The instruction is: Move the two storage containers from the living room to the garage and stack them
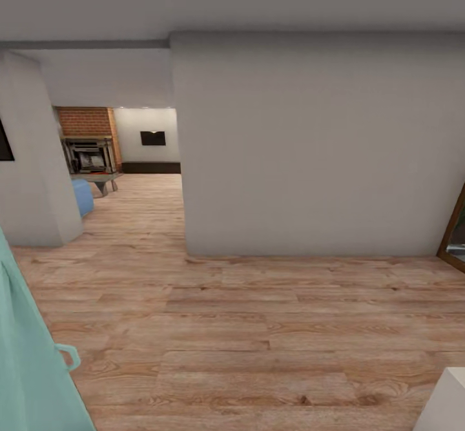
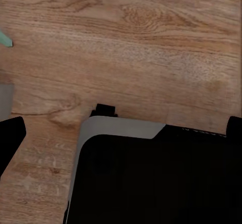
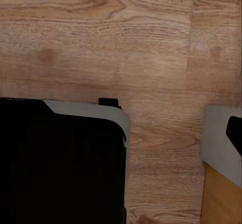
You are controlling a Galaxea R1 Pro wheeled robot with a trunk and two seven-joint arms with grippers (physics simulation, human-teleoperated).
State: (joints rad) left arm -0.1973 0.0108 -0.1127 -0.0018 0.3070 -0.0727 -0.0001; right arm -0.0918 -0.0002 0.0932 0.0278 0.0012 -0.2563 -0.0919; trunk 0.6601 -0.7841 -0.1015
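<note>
While the robot rolls over the wood floor (image 1: 258, 328), the living room (image 1: 97, 153) lies far ahead; the 2 containers are hidden. It could bump the grey wall (image 1: 310, 147). I cannot tell either end effector's state.

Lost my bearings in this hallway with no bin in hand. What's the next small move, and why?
Probably steer the base forward and left, toward the opening where the brick fireplace and low grey table show. That looks like the living room, and the white wall blocks the way straight ahead.
</note>
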